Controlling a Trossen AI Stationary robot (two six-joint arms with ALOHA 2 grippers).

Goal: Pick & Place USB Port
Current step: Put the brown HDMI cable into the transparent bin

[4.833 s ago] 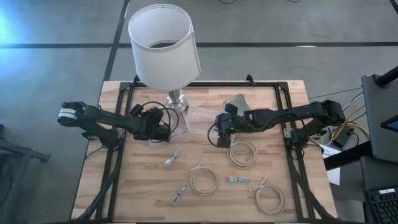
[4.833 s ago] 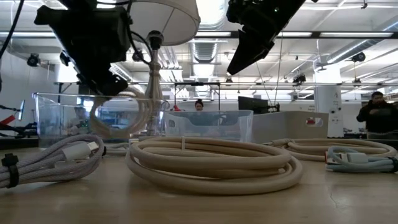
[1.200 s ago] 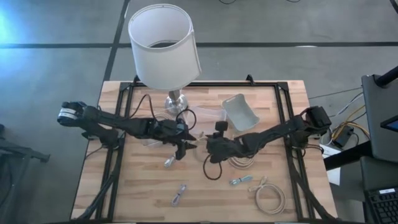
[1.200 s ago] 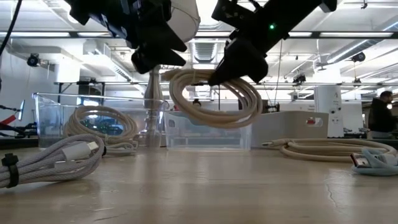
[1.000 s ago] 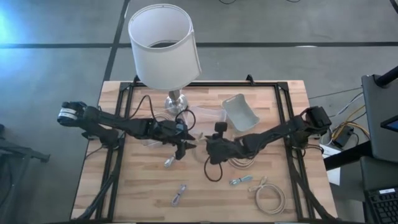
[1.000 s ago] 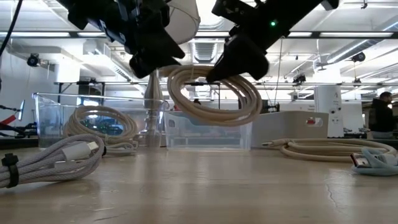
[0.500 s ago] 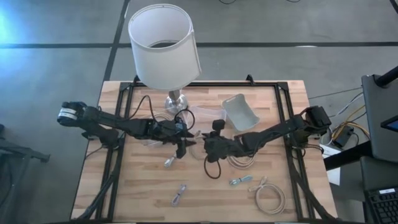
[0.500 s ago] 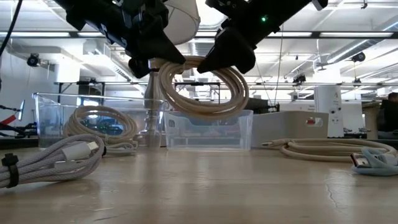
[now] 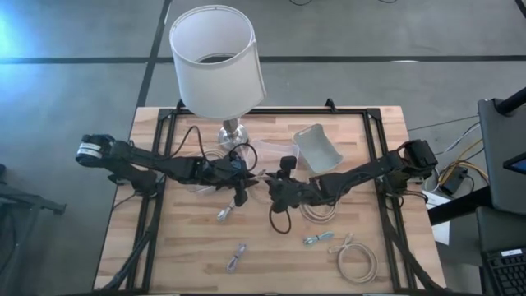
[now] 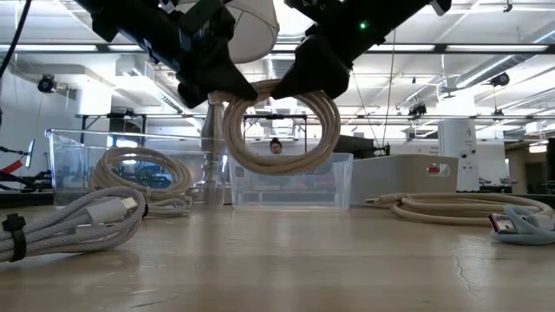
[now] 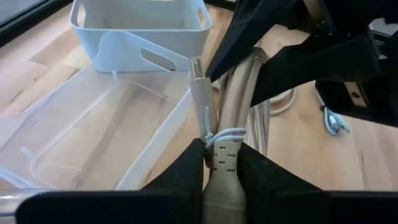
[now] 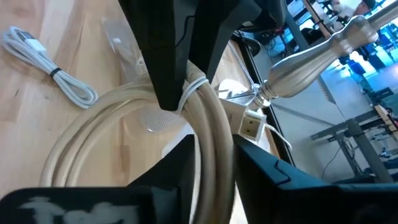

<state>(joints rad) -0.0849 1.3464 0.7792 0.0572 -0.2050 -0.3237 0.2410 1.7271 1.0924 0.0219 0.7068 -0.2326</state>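
A coiled beige USB cable [image 10: 325,130], bound by a white tie, hangs in the air above the middle of the table between both grippers. My left gripper [image 9: 241,192] is shut on it from the table's left, and my right gripper [image 9: 277,189] is shut on it from the right. In the low view the ring hangs upright below both sets of fingers, clear of the table. The left wrist view shows the cable's plug [image 11: 199,87] standing up beside the tie. My left gripper pinches the coil's bundled strands at the white tie [image 11: 221,138] between its two fingers, slanting down from the table's left. The coil is lifted clear and hangs below the fingers [image 10: 217,87]. My right gripper pinches the coil's strands [image 12: 211,134] at the ring's upper right between its two fingers [image 10: 305,80], slanting down from the table's right. The fingers lie across the strands, and the ring hangs upright under them.
A clear plastic bin [image 9: 271,154] and a pale basket [image 9: 316,148] stand just beyond the grippers, with a lamp [image 9: 218,62] at the far edge. Other cables lie on the table: beige coils [image 9: 319,205] [image 9: 357,261], small white ones [image 9: 228,212] [image 9: 237,257], a blue one [image 9: 316,239].
The right gripper has lifted the coil off the table and carried it toward the left gripper. The left gripper has taken hold of the coil at its tie. The ring has gone from lying flat on the table to hanging upright between both.
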